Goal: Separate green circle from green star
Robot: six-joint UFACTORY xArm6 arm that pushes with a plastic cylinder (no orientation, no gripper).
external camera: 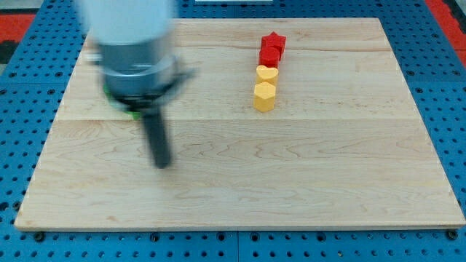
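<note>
My tip (161, 163) is the lower end of a dark, motion-blurred rod on the left half of the wooden board (291, 175). A sliver of a green block (133, 113) shows just under the arm's grey body (138, 62), above and left of the tip. Its shape cannot be made out, and I cannot tell whether it is the circle or the star. Most of the green blocks are hidden by the arm. The tip stands apart from the visible green sliver, below it.
A column of blocks stands right of centre near the view's top: a red star (274, 41), a red block (269, 55), a yellow heart (266, 73) and a yellow hexagon (263, 95). Blue pegboard (22, 109) surrounds the board.
</note>
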